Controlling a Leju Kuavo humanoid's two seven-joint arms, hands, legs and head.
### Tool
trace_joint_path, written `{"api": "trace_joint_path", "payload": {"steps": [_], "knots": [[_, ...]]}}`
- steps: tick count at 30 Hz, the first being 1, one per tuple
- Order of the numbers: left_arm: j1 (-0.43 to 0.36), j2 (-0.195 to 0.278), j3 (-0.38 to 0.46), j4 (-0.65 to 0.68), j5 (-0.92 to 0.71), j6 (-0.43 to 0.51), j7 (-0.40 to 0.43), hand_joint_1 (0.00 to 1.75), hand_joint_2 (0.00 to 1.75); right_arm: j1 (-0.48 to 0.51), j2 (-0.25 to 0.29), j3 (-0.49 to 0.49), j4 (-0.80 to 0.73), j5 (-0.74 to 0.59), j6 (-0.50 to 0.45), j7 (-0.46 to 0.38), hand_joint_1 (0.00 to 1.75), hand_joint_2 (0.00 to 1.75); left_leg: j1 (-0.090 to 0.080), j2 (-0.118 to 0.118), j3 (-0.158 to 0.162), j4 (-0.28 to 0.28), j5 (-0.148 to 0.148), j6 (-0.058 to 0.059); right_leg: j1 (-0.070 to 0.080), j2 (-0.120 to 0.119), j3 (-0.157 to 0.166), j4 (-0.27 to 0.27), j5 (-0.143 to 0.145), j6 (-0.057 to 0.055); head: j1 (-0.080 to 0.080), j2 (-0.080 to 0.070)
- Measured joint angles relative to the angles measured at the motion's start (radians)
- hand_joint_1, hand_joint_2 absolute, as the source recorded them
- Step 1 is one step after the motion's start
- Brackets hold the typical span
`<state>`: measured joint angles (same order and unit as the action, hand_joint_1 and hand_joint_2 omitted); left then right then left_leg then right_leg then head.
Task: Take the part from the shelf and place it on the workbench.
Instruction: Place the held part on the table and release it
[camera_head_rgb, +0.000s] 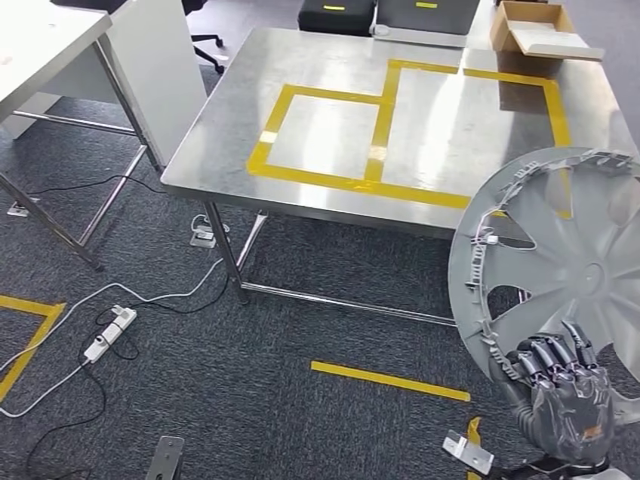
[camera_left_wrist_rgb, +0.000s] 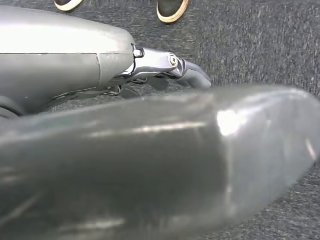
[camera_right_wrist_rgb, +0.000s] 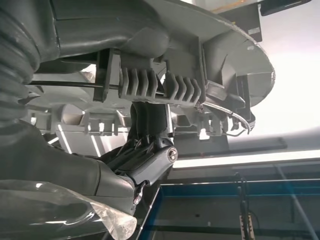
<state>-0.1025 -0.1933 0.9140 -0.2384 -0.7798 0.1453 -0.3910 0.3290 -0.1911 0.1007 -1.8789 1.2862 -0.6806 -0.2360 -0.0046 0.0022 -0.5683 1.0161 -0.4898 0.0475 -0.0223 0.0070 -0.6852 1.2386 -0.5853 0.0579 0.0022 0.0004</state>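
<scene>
My right hand (camera_head_rgb: 567, 395) was lowest and nearest in the head view, fingers curled over the bottom rim of the wheel cover (camera_head_rgb: 562, 255), the part I was carrying. The right wrist view looked along that rim's ribbed inner side, with my dark fingers (camera_right_wrist_rgb: 149, 120) hooked up into it, so I judged the hold real but narrow: one edge of a wide, light disc. My left hand (camera_left_wrist_rgb: 188, 75) hung over the carpet, close behind a blurred silver cover; I could not tell whether its fingers were apart or drawn in, and nothing showed in it.

The wheel cover stood nearly upright in front of me, off to my right, not yet over the bench (camera_head_rgb: 226, 110). Beyond it lay dark carpet with a yellow floor strip (camera_head_rgb: 390, 380), a power strip (camera_head_rgb: 111, 333) and loose cables away to the left, then the bench's steel legs and its top, marked with yellow tape squares (camera_head_rgb: 377, 125). A cardboard box (camera_head_rgb: 532, 28) sat at the far right corner.

The risks, as I judged them: held by one rim, the cover could swing or twist out of my fingers as I walked; its low edge could catch the near lip of the bench if not lifted enough; and the cables could snag a foot if I drifted left.
</scene>
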Motion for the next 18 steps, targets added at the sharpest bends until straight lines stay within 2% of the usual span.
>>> {"api": "trace_joint_path", "payload": {"steps": [1, 2, 3, 4, 8, 9, 10, 12, 13, 14, 15, 17, 18], "knots": [[0.0, 0.0, 0.0, 0.0, 0.0, 0.0, 0.0, 0.0, 0.0, 0.0, 0.0, 0.0, 0.0, 0.0, 0.0, 0.0, 1.75, 1.75, 0.001, 0.0, 0.004, 0.001, -0.004, -0.003, -0.001, -0.004, 0.029, -0.065, 0.039, 0.001, 0.0, 0.0], [0.0, 0.0, 0.0, 0.0, 0.0, 0.0, 0.0, 0.0, 0.0, -0.001, 0.0, 0.0, 0.0, 0.0, 0.0, -0.001, 1.75, 1.75, -0.001, 0.0, 0.008, 0.003, -0.009, -0.007, 0.0, -0.008, 0.059, -0.129, 0.066, 0.002, 0.001, 0.0], [-0.001, 0.001, 0.0, 0.0, 0.0, 0.0, 0.0, 0.0, 0.0, -0.003, 0.0, 0.0, 0.0, 0.001, 0.0, -0.001, 1.75, 1.75, -0.003, -0.001, 0.009, 0.007, -0.013, -0.013, 0.0, -0.011, 0.085, -0.178, 0.08, -0.001, 0.001, 0.0], [-0.001, 0.001, 0.0, 0.0, 0.0, 0.0, 0.0, 0.0, 0.0, -0.004, 0.0, -0.001, 0.0, 0.001, 0.0, -0.003, 1.75, 1.75, -0.005, -0.001, 0.01, 0.009, -0.016, -0.018, 0.001, -0.012, 0.1, -0.205, 0.082, -0.005, 0.001, 0.0], [-0.003, 0.001, 0.0, 0.0, 0.0, 0.001, 0.0, 0.0, 0.0, -0.002, 0.0, -0.001, 0.0, 0.0, 0.0, -0.005, 1.75, 1.75, -0.005, 0.0, 0.008, 0.023, -0.03, -0.033, 0.001, -0.006, 0.113, -0.215, 0.074, -0.029, -0.002, 0.0], [-0.004, 0.001, 0.0, 0.0, 0.0, 0.001, 0.0, 0.0, 0.0, -0.002, 0.0, -0.001, 0.0, -0.001, 0.0, -0.005, 1.75, 1.75, -0.004, 0.0, -0.002, 0.048, -0.044, -0.039, -0.001, -0.006, 0.117, -0.216, 0.072, -0.035, -0.003, 0.0], [-0.004, 0.001, 0.0, 0.0, 0.0, 0.001, 0.0, 0.0, 0.0, -0.002, 0.0, -0.001, 0.0, 0.001, 0.0, -0.004, 1.75, 1.75, -0.002, 0.0, -0.025, 0.098, -0.069, -0.044, -0.002, -0.006, 0.121, -0.217, 0.07, -0.039, -0.004, 0.0], [-0.004, 0.001, 0.0, 0.0, -0.001, 0.0, 0.0, 0.0, 0.0, -0.001, 0.0, -0.001, 0.0, 0.015, 0.0, 0.001, 1.75, 1.75, 0.001, 0.0, -0.095, 0.234, -0.12, -0.05, -0.001, -0.006, 0.128, -0.217, 0.064, -0.047, -0.005, 0.0], [-0.003, 0.001, 0.0, 0.0, -0.001, 0.0, 0.0, 0.0, 0.0, -0.001, 0.0, -0.002, 0.0, 0.03, 0.0, 0.006, 1.75, 1.75, 0.002, 0.0, -0.127, 0.288, -0.132, -0.05, 0.0, -0.004, 0.132, -0.217, 0.061, -0.049, -0.005, 0.0], [-0.002, 0.0, 0.0, 0.0, -0.001, -0.001, 0.001, 0.0, 0.0, -0.001, 0.0, -0.002, 0.0, 0.049, 0.0, 0.014, 1.75, 1.75, 0.002, 0.0, -0.141, 0.304, -0.121, -0.048, 0.002, -0.002, 0.137, -0.217, 0.057, -0.05, -0.005, 0.0], [-0.001, 0.0, 0.0, 0.0, -0.002, -0.002, 0.001, 0.0, 0.0, -0.001, 0.0, -0.003, 0.0, 0.067, 0.0, 0.022, 1.75, 1.75, 0.001, 0.0, -0.137, 0.28, -0.091, -0.043, 0.004, 0.001, 0.143, -0.217, 0.053, -0.05, -0.005, 0.0], [-0.001, 0.0, 0.0, 0.0, -0.002, -0.002, 0.001, 0.0, 0.0, 0.0, 0.0, -0.003, 0.0, 0.093, 0.0, 0.037, 1.75, 1.75, -0.006, -0.002, -0.09, 0.153, -0.01, -0.023, 0.006, 0.004, 0.155, -0.218, 0.044, -0.047, -0.005, 0.0], [-0.002, 0.001, 0.0, 0.0, -0.002, -0.002, 0.001, 0.0, 0.0, -0.001, 0.0, -0.003, 0.0, 0.1, 0.0, 0.043, 1.75, 1.75, -0.01, -0.003, -0.064, 0.091, 0.013, -0.012, 0.008, 0.005, 0.159, -0.218, 0.039, -0.044, -0.004, 0.0]]}}
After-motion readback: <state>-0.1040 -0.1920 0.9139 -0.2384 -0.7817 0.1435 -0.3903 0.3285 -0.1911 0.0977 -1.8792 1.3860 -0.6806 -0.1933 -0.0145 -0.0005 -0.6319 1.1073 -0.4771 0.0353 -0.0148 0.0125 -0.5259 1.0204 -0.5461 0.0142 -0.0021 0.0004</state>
